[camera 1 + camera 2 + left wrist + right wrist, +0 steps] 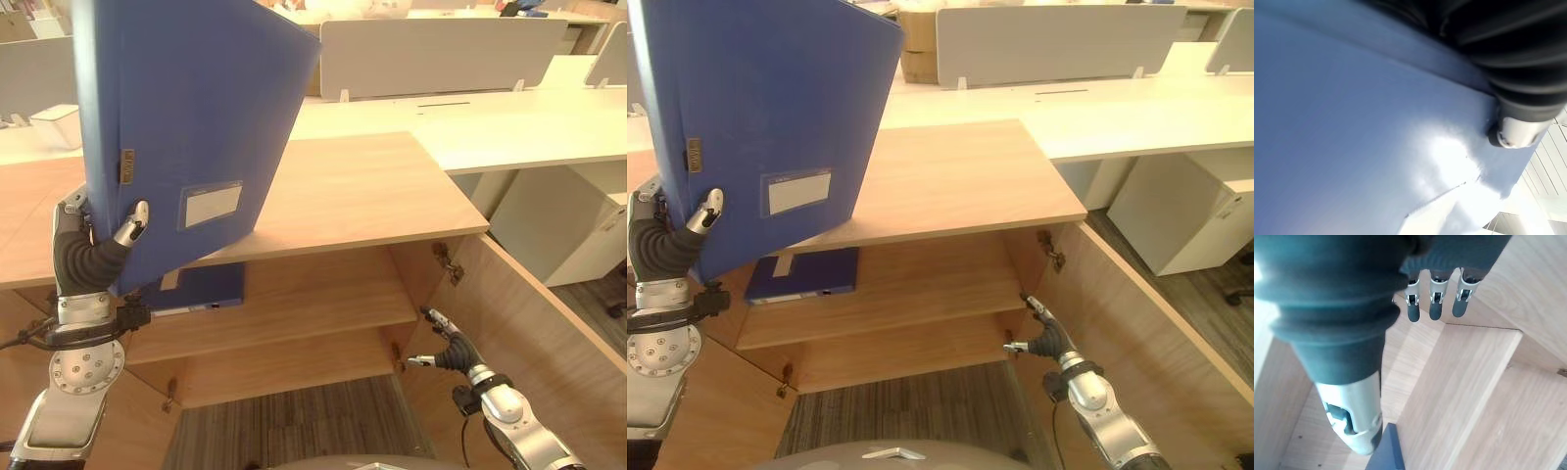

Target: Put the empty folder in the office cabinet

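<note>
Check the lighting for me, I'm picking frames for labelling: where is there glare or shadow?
Left wrist view: a bright glare patch on the blue folder. Left eye view: the cabinet shelves lie in the top's shadow. Right wrist view: the right hand evenly lit.

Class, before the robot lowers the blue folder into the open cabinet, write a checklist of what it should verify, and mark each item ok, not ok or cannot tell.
1. Left hand pinches the blue folder at its lower edge: ok.
2. Cabinet door swung open: ok.
3. Right hand open beside the door, out of the folder's path: ok.
4. Upper shelf has free room beside the second folder lying on it: ok.
5. Folder low enough to enter the opening: not ok, it is held above the cabinet top.
6. Folder empty: cannot tell.
</note>
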Controlling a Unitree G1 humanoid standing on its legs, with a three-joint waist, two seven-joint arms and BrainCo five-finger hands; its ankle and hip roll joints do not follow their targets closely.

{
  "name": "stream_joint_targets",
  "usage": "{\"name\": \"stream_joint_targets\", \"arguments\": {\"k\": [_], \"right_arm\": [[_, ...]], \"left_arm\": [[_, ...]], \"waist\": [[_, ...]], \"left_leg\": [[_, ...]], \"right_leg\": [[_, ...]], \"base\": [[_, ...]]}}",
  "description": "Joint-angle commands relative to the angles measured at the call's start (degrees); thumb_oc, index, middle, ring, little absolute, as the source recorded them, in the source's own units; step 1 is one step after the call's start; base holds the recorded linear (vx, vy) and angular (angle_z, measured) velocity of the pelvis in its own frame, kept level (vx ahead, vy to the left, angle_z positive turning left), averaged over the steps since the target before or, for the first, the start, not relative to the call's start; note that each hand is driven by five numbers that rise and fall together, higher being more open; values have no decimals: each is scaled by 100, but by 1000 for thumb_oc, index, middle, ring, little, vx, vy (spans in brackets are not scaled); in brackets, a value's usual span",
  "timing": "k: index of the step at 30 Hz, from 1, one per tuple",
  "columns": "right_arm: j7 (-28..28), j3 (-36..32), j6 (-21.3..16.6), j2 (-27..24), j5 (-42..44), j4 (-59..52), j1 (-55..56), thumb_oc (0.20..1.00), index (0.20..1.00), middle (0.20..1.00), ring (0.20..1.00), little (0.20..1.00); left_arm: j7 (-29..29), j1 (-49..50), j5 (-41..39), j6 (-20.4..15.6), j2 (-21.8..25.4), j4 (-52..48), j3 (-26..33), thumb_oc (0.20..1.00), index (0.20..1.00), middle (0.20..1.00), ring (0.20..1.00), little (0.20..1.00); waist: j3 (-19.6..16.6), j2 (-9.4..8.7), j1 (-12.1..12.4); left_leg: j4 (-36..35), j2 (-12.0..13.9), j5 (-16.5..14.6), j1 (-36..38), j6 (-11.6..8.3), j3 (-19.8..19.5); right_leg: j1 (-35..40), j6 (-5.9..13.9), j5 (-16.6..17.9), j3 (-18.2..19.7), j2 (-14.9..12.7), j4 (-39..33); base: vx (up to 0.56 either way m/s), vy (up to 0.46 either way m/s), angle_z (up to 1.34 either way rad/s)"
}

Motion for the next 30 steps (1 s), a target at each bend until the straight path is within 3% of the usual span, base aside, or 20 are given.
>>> {"name": "stream_joint_targets", "arguments": {"k": [1, 10, 15, 18, 19, 23, 30], "right_arm": [[455, -175, -501, -173, 980, -415, -482, 1000, 1000, 1000, 1000, 1000], [988, -322, -485, -617, 2673, -2034, -828, 1000, 1000, 1000, 1000, 1000], [1110, -377, -514, -810, 3429, -2627, -1065, 1000, 1000, 1000, 1000, 1000], [1112, -376, -512, -814, 3436, -2630, -1066, 1000, 1000, 1000, 1000, 1000], [1058, -562, -628, -854, 3868, -2929, -1330, 1000, 1000, 1000, 1000, 1000], [777, -998, -840, -850, 3759, -2996, -1605, 1000, 1000, 1000, 1000, 1000], [156, -677, -840, -798, 3221, -2152, -2458, 1000, 1000, 1000, 1000, 1000]], "left_arm": [[-693, -292, -873, -73, 228, -53, -38, 200, 200, 200, 200, 200], [-1247, -15, -1827, 58, 198, -223, -169, 200, 200, 200, 200, 200], [-1385, 120, -2134, 103, 192, -272, -200, 200, 200, 200, 200, 200], [-1388, 122, -2138, 102, 191, -273, -195, 200, 200, 200, 200, 200], [-1483, 173, -2426, 129, 189, -322, -230, 200, 200, 200, 200, 200], [-1612, 217, -2680, 154, 121, -331, -259, 200, 200, 200, 200, 200], [-1680, -112, -2918, 195, 81, -275, -525, 200, 200, 200, 200, 200]], "waist": [[4, -281, -46], [-8, -439, -12], [-25, -508, 11], [-25, -507, 9], [-36, -550, 17], [-67, -586, 14], [-88, -630, 66]], "left_leg": [[6, -259, -424, -29, 129, -303], [6, -302, -447, -3, 164, -207], [6, -300, -452, 11, 172, -190], [6, -300, -453, 11, 172, -189], [6, -274, -449, -1, 174, -174], [6, -259, -469, 10, 182, -149], [6, -257, -475, 32, 189, -133]], "right_leg": [[94, 186, -56, -63, -405, 39], [37, 240, 29, 1, -471, 44], [26, 254, 38, 10, -463, 50], [25, 254, 38, 11, -463, 51], [-5, 260, 46, 23, -458, 51], [-23, 263, 55, 46, -448, 50], [-9, 236, 66, 85, -441, 46]], "base": [[-13, 47, -7], [-3, 24, -4], [6, 7, -2], [0, 0, 0], [0, 0, 0], [5, 0, -1], [14, -4, -4]]}}
